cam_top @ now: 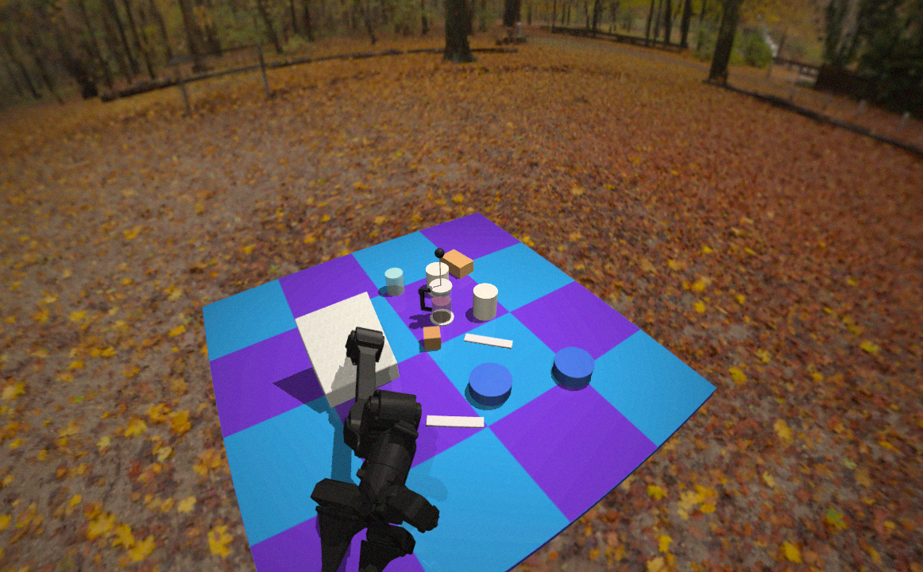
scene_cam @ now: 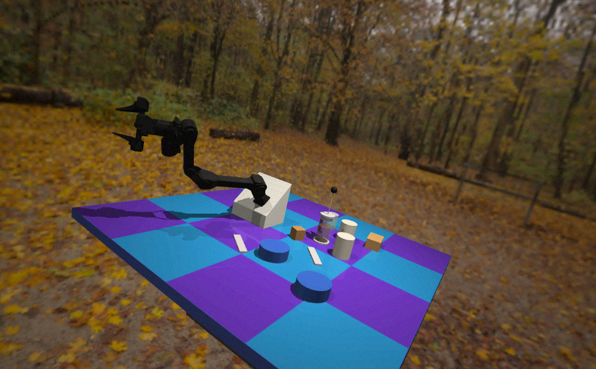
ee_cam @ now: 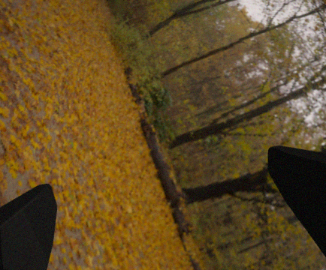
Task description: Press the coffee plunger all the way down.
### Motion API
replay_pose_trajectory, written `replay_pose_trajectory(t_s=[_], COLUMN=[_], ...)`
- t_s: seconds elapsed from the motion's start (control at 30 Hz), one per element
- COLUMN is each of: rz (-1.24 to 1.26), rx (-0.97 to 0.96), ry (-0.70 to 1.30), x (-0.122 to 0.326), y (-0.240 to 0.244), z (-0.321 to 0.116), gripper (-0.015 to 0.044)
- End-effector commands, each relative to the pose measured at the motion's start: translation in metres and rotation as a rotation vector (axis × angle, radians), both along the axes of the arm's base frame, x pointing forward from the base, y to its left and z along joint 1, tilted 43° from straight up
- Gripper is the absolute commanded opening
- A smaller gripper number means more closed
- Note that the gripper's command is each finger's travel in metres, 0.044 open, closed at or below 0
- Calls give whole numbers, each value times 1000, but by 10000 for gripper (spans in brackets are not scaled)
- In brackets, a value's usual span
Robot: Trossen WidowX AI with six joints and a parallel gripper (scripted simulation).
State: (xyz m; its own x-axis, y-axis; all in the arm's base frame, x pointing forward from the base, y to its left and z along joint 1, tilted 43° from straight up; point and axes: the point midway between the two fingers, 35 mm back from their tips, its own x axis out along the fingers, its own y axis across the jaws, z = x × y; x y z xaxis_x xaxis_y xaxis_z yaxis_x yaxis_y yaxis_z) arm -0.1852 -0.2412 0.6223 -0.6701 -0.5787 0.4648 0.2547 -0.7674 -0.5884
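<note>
the gripper (scene_cam: 125, 123) hangs with fingers wide apart and empty beyond the desk's near edge, while the press (cam_top: 441, 301) with raised plunger knob (cam_top: 439, 252) stands crowded toward the far edge, so an off-centre push likely tips it.

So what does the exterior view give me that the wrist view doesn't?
Exterior only: the checkered board, the coffee press with its plunger knob raised, and the arm lifted, pointing away from the press. Wrist only: a close look at the fingers, spread wide with nothing between. Both: the open gripper and leafy ground.
</note>
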Motion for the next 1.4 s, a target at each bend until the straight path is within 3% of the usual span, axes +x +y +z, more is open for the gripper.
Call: replay_pose_trajectory(t_s=[0.0,0.13,0.37,0.6,0.97,1.37], rz=[0,0,-51,-112,-235,-642], rx=[-2,-44,-197,-293,-454,-769], ry=[4,99,420,576,796,1211], x=[1,17,78,110,166,276], y=[1,21,98,144,224,378], z=[1,21,74,88,99,61], gripper=[426,440,440,440,440,440])
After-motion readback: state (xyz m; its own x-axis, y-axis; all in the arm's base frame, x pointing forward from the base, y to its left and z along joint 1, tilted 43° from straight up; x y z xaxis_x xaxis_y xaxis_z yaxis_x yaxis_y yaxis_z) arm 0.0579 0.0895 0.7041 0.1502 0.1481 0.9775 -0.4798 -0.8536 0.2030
